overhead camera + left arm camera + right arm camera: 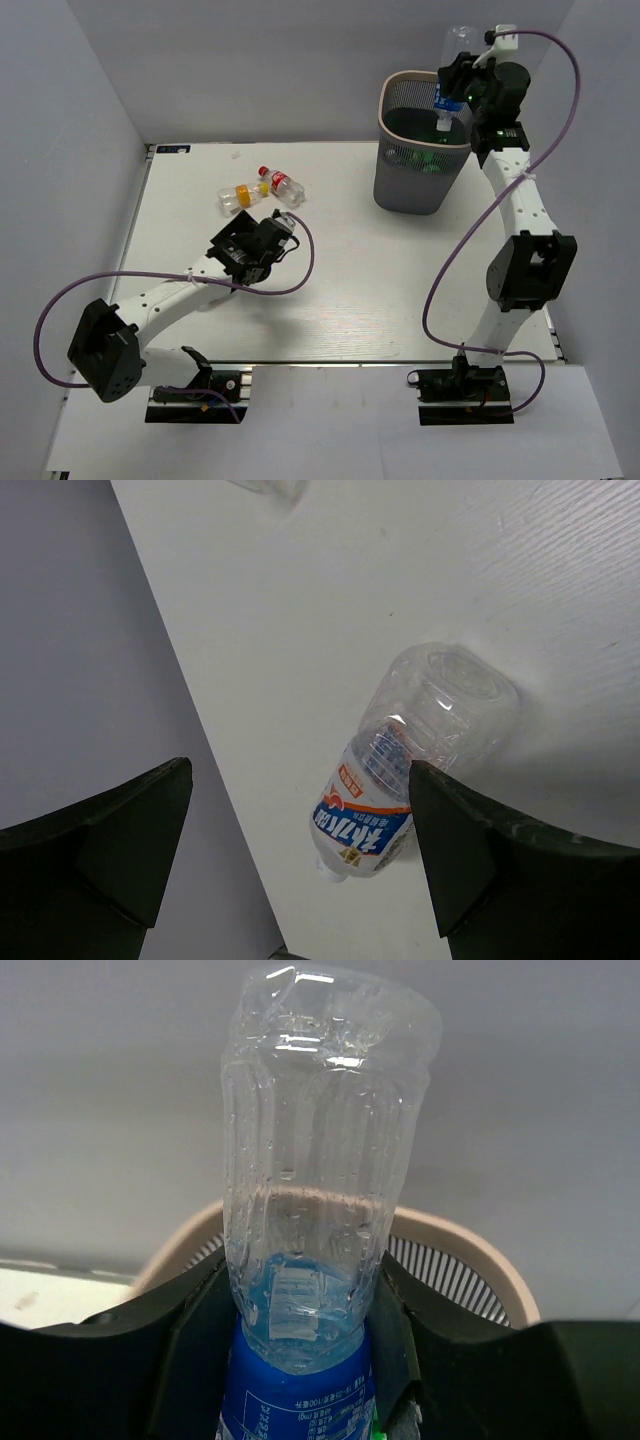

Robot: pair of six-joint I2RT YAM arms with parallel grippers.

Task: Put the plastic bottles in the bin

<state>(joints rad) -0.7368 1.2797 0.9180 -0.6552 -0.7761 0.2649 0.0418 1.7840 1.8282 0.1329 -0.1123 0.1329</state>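
- One blue-labelled bottle is clamped at its label band by the right fingers, with the base up and the cap end down.
- It hangs above the mouth of the bin. The beige rim shows just below and beyond the fingers.
- Step in hand, as judged: release of this bottle into the bin.
- Check that the lower end of the bottle sits inside the rim line, then open the right fingers. Little further travel looks necessary.
- The left fingers are spread wide and hold nothing, low over the tabletop.
- A clear blue-and-orange-labelled bottle lies on its side ahead of the left fingers. It is nearer one finger than the other and not yet between them.
- To grasp it, centre the left fingers over the bottle body, lower them, and close across its width. Expect the round body to roll if only one finger touches it.
- Count, top view:
  - one bottle held;
  - two lying beyond the left fingers, a yellow-labelled bottle and a red-labelled bottle, close together;
  - one bin.
- The bottle in the left wrist view is a further one hidden under the arm.
- Green shapes show inside the bin, but their number cannot be told.
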